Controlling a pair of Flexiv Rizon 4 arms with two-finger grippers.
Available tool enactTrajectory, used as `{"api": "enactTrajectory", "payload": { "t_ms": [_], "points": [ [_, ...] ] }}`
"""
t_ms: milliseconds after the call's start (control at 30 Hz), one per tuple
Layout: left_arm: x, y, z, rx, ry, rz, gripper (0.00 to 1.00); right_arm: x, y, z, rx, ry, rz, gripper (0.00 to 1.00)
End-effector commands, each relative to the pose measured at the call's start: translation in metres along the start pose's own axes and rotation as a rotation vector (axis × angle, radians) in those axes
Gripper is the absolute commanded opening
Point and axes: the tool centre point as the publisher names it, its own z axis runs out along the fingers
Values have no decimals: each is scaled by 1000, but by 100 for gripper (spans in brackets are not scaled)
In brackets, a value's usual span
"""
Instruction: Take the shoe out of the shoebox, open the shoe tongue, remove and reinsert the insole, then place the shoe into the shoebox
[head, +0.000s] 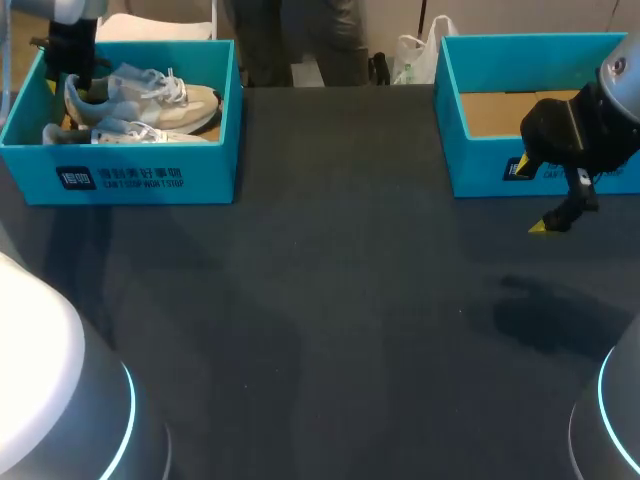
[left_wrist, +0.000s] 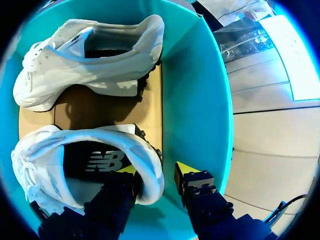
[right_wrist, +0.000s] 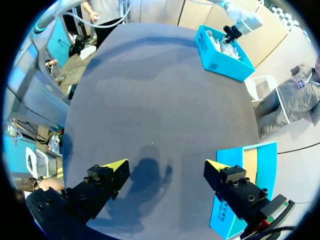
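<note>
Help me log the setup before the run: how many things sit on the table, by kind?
Shoeboxes: 2 (left shoebox, right shoebox)
Shoes: 2 (far shoe, near shoe, both in the left shoebox)
Total: 4

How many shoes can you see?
2, both in the left teal cardboard shoebox: the far white sneaker, straddled at the heel by the left end effector, and the near white sneaker beside it. No others show.

Dark table (head: 330, 300); second teal box (head: 480, 168) (perhaps lid).
</note>
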Motion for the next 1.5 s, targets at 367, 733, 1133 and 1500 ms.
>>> {"api": "enactTrajectory", "payload": {
  "t_ms": [367,733,1133,1500],
  "points": [
    [4,-7,-26,-1,-87,41,89,-1,0,1,2,0,0,100],
    [25,-29,-74,-40,-222,33,86,-1,0,1,2,0,0,100],
    [49,-83,-110,-85,-334,80,75,-1,0,1,2,0,0,100],
    [60,-124,-117,-109,-373,105,82,-1,0,1,2,0,0,100]
  ]
}}
